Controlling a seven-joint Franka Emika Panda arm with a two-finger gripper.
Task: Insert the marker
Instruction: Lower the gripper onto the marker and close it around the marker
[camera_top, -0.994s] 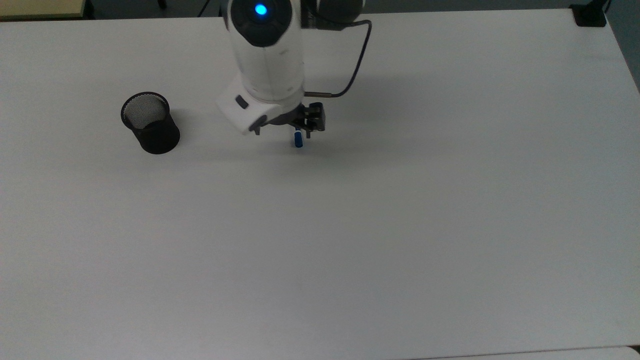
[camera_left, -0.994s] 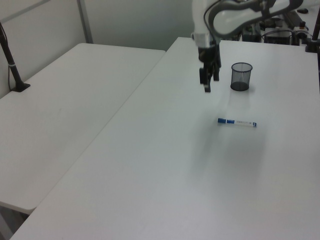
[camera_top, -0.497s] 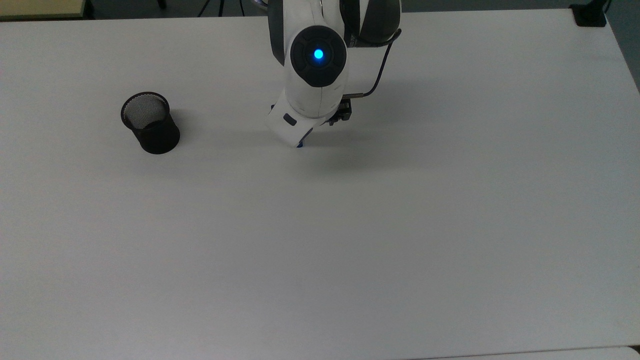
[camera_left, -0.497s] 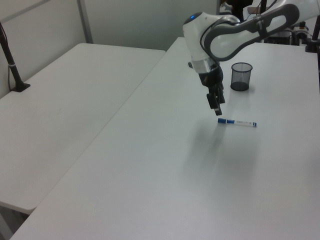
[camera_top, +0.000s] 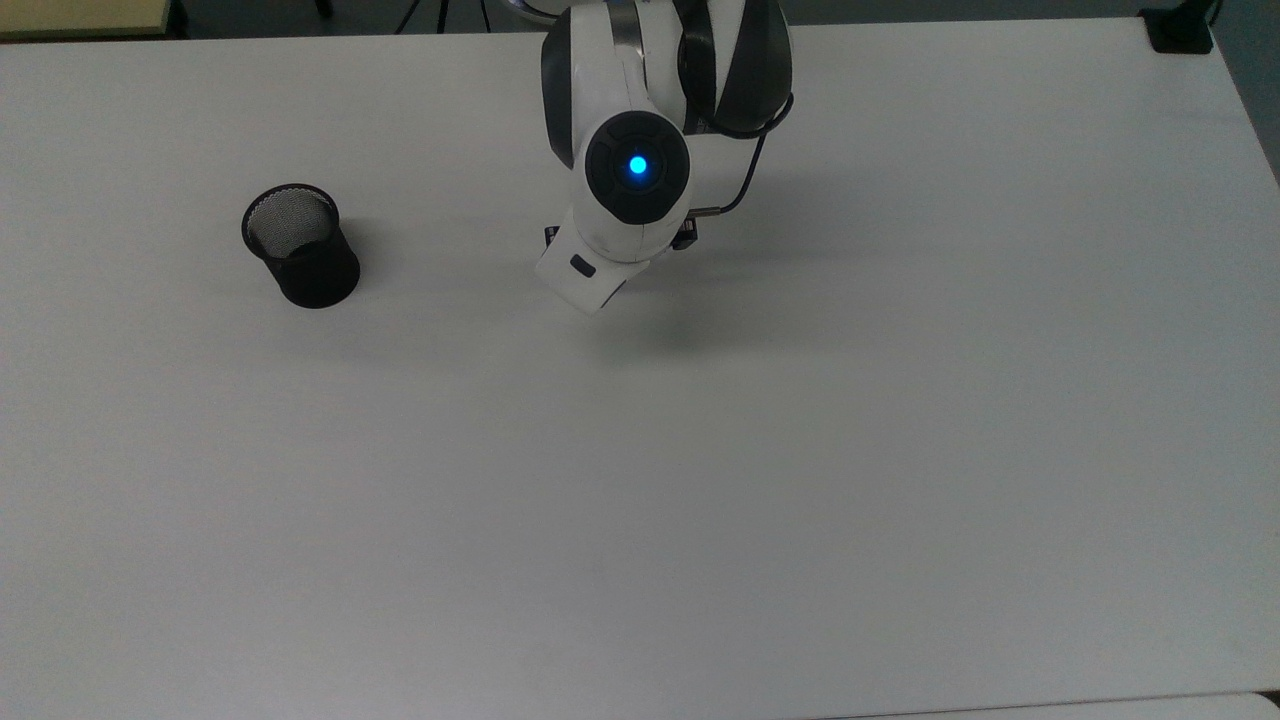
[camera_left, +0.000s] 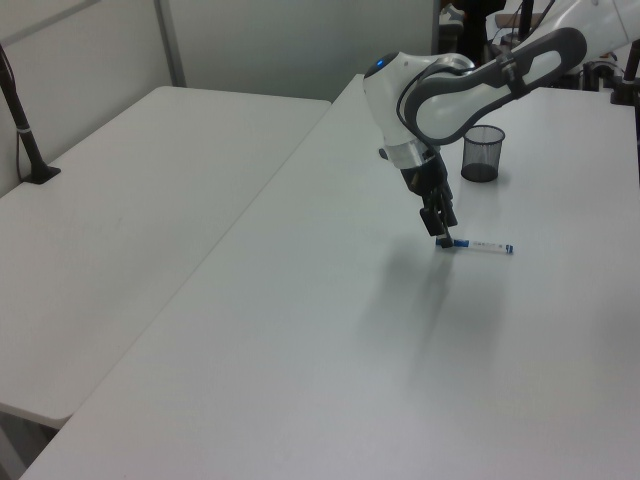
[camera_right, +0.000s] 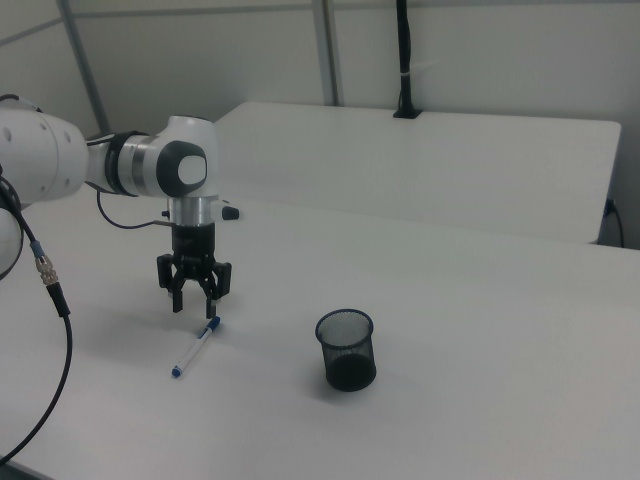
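The marker (camera_right: 196, 347), white with a blue cap, lies flat on the white table (camera_top: 800, 450). In the left view the marker (camera_left: 478, 246) points toward the left view's right, its cap end at the gripper. My gripper (camera_right: 194, 303) hangs open just above the cap end, its fingers pointing down and holding nothing. In the left view the gripper (camera_left: 445, 238) is close over the cap. The black mesh cup (camera_top: 300, 245) stands upright and apart from the arm, toward the top view's left. In the top view the arm's wrist (camera_top: 630, 200) covers the marker.
A second white table (camera_left: 150, 170) adjoins this one. A black post (camera_right: 404, 60) is clamped at its far edge. A black cable (camera_right: 50, 290) hangs from the arm at the right view's left. The cup (camera_right: 346, 350) stands close to the marker's right in the right view.
The arm has swung away from the cup's side and come down over the marker's cap end. The marker and the cup have not moved.
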